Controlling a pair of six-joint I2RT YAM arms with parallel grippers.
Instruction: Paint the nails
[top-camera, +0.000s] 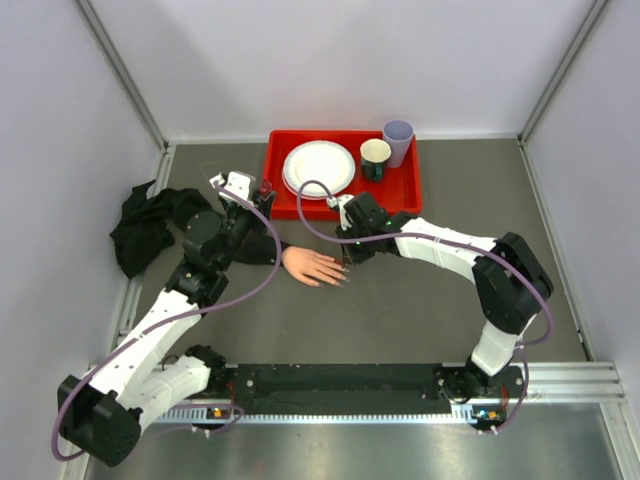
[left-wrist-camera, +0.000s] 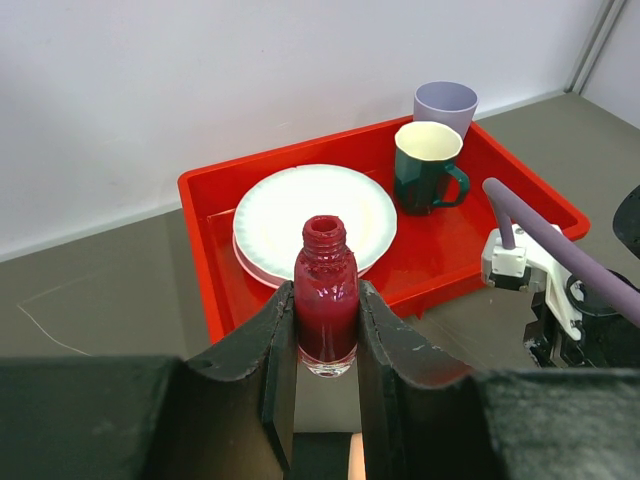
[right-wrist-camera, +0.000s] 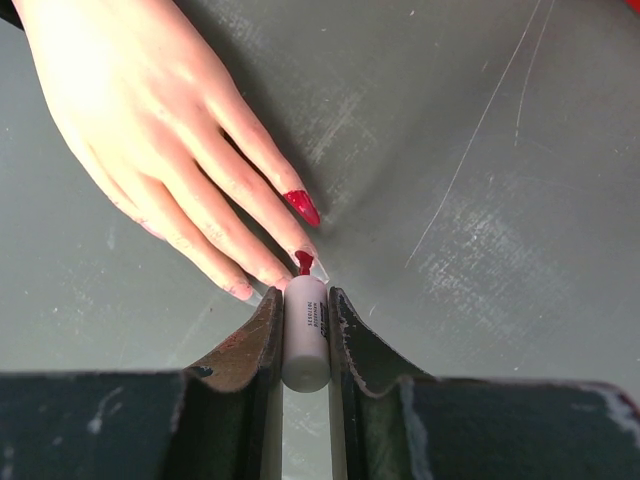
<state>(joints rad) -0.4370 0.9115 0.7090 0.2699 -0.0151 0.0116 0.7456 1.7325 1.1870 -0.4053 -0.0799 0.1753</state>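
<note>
The right jaws grip a white brush cap (right-wrist-camera: 305, 335), its red tip touching a fingertip of the hand (right-wrist-camera: 150, 130) lying flat on the tabletop (right-wrist-camera: 480, 150). Of the nails (right-wrist-camera: 301, 207), the neighbouring one is red. The left jaws clamp an upright, uncapped bottle (left-wrist-camera: 326, 300) of red polish. Beyond it is a red tray (left-wrist-camera: 520, 190) with a plate (left-wrist-camera: 315, 215).

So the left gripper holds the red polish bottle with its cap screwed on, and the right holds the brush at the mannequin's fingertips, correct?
No: the left wrist view shows the polish bottle in the left gripper open, its neck bare, no cap. The right gripper does hold the brush at the fingertips of the mannequin hand.
</note>
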